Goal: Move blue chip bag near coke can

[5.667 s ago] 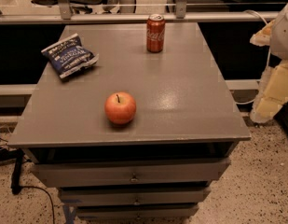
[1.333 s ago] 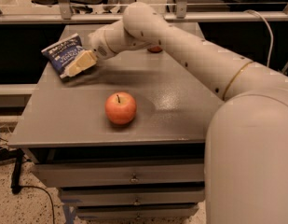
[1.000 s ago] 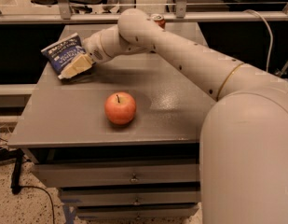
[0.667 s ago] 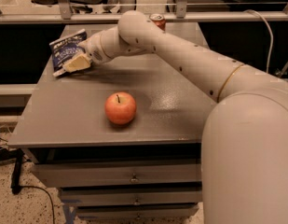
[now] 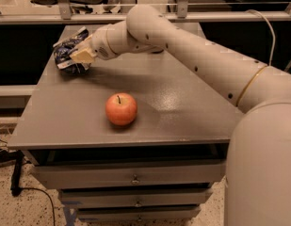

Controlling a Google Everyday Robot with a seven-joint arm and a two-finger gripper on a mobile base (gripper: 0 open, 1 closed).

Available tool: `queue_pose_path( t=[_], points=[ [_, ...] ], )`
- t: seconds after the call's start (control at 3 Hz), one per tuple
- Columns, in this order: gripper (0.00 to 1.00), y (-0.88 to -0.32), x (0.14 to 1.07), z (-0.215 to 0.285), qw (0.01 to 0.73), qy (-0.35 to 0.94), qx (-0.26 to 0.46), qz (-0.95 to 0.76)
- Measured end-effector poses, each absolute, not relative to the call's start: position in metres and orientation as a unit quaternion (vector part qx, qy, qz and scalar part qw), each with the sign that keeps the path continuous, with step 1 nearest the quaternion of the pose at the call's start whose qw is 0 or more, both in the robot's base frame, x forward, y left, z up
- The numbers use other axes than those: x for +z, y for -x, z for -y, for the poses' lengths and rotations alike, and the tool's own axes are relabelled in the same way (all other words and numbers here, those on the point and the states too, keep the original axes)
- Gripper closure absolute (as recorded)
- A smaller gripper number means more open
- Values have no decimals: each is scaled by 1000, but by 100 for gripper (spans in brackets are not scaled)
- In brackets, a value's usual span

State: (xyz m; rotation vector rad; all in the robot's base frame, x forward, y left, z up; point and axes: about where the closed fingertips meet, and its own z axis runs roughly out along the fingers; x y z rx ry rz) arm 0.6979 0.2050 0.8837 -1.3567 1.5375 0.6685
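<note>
The blue chip bag (image 5: 66,51) is at the far left of the grey table (image 5: 182,102), crumpled and tilted up. My gripper (image 5: 79,56) reaches in from the right and is shut on the bag's right side, holding it at or just above the table top. The cream fingers (image 5: 83,55) cover part of the bag. The coke can is hidden behind my arm (image 5: 192,51), which crosses the back of the table.
A red-orange apple (image 5: 121,108) stands near the middle front of the table. Drawers (image 5: 135,178) sit under the table top. A metal rail (image 5: 88,18) runs behind the table. A cable (image 5: 13,173) lies on the floor at the left.
My gripper reached the bag and closed on it. The bag went from lying flat to bunched and tipped up in the fingers. The apple has not moved.
</note>
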Motion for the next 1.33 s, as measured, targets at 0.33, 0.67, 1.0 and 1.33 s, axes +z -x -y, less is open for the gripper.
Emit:
queue_pose_path(
  t=[0.33, 0.67, 1.0, 1.33],
  points=[
    [100, -686, 899, -181, 485, 558, 270, -617],
    [100, -670, 916, -132, 504, 540, 255, -624],
    [100, -648, 932, -49, 519, 505, 211, -656],
    [100, -620, 944, 34, 520, 469, 153, -697]
  ],
)
